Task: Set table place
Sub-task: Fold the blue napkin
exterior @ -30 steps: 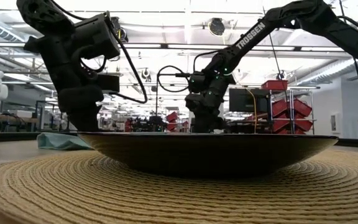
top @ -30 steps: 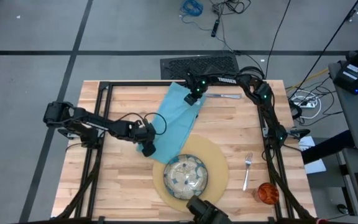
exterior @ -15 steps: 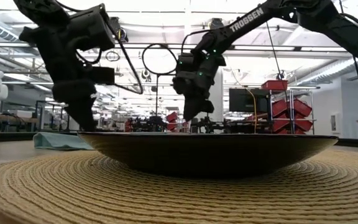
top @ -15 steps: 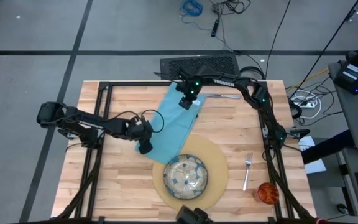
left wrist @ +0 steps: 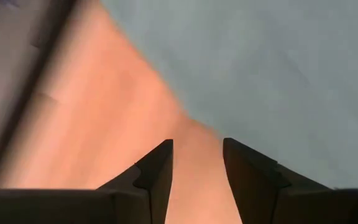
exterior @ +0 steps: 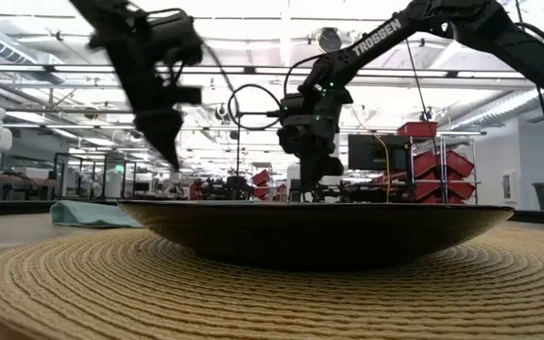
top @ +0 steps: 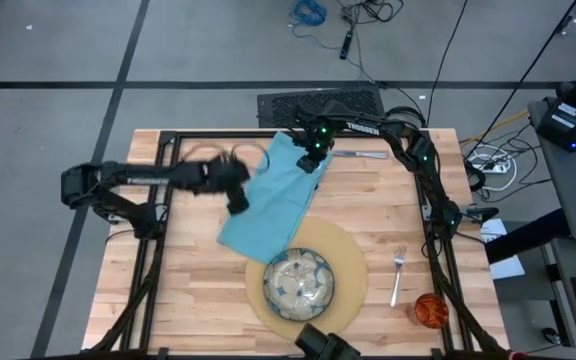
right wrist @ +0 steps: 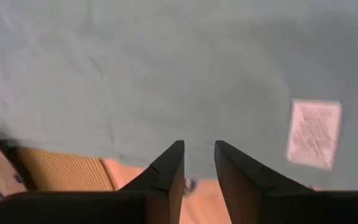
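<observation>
The teal napkin (top: 273, 195) lies spread slantwise on the table (top: 188, 300) from the far edge down to the round placemat (top: 353, 270), which carries the patterned bowl (top: 300, 282); a fork (top: 398, 273) and an orange cup (top: 431, 310) sit right of the mat, and another utensil (top: 361, 155) at the far edge is half hidden by the right arm. The left gripper (top: 236, 203), blurred in the high view, hangs at the napkin's left edge, fingers parted over bare wood and holding nothing. The right gripper (top: 308, 160) hangs over the napkin's far end, fingers slightly apart and empty, with a white label (right wrist: 314, 133) showing on the cloth.
</observation>
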Tool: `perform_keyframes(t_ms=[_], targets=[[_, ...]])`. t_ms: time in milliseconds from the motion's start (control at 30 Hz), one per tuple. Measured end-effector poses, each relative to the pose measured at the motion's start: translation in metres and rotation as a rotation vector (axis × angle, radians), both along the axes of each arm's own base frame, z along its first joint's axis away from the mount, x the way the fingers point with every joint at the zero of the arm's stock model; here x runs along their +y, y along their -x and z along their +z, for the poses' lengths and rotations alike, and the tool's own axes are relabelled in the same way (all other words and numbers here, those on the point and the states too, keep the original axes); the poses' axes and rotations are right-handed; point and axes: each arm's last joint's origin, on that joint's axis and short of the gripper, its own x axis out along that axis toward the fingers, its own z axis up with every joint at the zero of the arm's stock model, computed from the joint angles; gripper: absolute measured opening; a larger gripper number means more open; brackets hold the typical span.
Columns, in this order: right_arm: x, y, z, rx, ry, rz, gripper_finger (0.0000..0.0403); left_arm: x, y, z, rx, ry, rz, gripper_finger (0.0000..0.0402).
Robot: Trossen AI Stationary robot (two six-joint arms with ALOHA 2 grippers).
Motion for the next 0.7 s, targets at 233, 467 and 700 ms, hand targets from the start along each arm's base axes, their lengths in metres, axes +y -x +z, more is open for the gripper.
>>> perform_keyframes(t_ms=[233, 467, 700], targets=[[0.002, 0.002, 0.000, 0.020, 0.006, 0.040, 0.0091, 0.084, -0.013, 0.070, 0.001, 0.004, -0.097, 0.0128], [-0.011, 0.012, -0.001, 0.059, 0.048, 0.008, 0.0091, 0.166, -0.028, 0.047, 0.195, 0.215, -0.209, 0.0128], [-0.029, 0.021, -0.001, 0.005, 0.057, -0.019, 0.0091, 0.216, -0.048, 0.010, 0.162, 0.352, -0.222, 0.0129]])
